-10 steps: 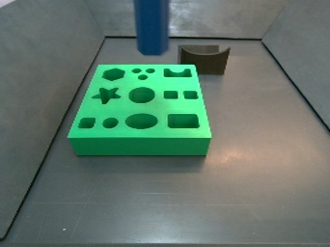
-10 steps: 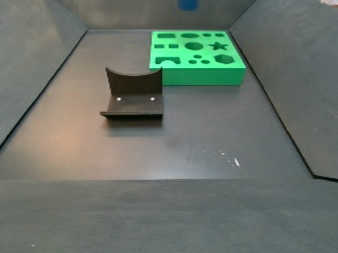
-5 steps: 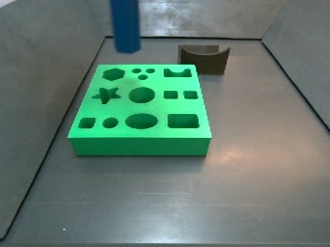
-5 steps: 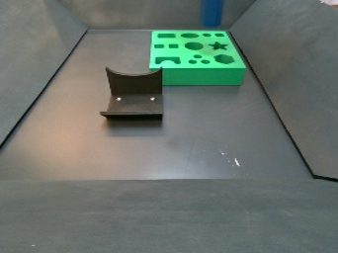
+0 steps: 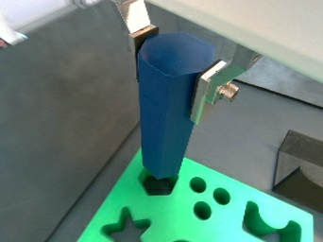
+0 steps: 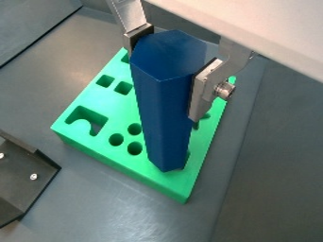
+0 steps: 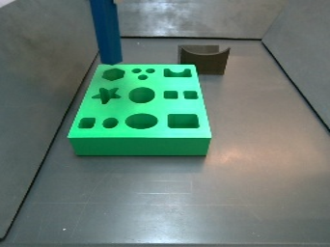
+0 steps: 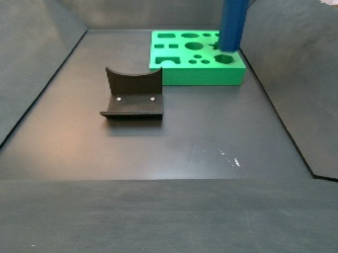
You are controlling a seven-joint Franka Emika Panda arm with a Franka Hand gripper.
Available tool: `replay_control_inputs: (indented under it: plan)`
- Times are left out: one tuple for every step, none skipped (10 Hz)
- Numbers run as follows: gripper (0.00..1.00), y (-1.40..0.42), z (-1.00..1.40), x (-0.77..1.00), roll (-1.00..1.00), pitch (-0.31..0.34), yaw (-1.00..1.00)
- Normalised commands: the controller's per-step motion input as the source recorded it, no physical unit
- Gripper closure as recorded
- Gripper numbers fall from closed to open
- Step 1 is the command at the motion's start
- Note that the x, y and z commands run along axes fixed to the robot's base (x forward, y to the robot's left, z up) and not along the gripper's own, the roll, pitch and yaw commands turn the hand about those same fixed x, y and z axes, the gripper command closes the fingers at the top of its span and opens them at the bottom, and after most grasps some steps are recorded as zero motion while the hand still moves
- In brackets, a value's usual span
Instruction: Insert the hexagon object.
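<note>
In a side view the hexagon object [image 7: 104,31] is seen upright by the far left corner of the green block [image 7: 139,140], with the small dark brown stand [image 7: 204,58] further right, while in both wrist views the gripper [image 5: 171,47] is pinched on the rod's upper end.

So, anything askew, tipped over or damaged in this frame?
Nothing stands out. The gripper holds the hexagon object upright over the green block, which lies flat; the small dark brown stand sits apart behind it.
</note>
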Motion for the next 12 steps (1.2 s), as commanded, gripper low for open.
replay_control_inputs:
  plan:
    - [1.00, 0.00, -0.37, 0.05, -0.13, -0.021, -0.77]
    - [1.00, 0.00, -0.26, 0.03, -0.07, 0.000, -0.54]
    - [1.00, -0.01, -0.29, -0.02, -0.17, -0.010, -0.32]
    - [1.00, 0.00, -0.36, -0.15, -0.28, -0.033, -0.35]
    - [1.00, 0.00, -0.37, -0.26, -0.26, -0.043, -0.35]
    - [1.00, -0.03, -0.32, -0.22, -0.32, -0.034, -0.29]
    - [1.00, -0.17, -0.28, 0.03, -0.27, -0.017, -0.27]
    - [1.00, -0.20, -0.23, 0.15, -0.19, 0.000, -0.24]
    - [1.00, -0.21, -0.20, 0.12, -0.19, 0.000, -0.13]
    - [1.00, -0.15, -0.27, 0.14, -0.17, 0.000, -0.01]
    - [1.00, 0.00, -0.46, 0.17, -0.02, 0.000, 0.00]
    - [1.00, 0.00, -0.62, 0.21, 0.00, 0.000, 0.00]
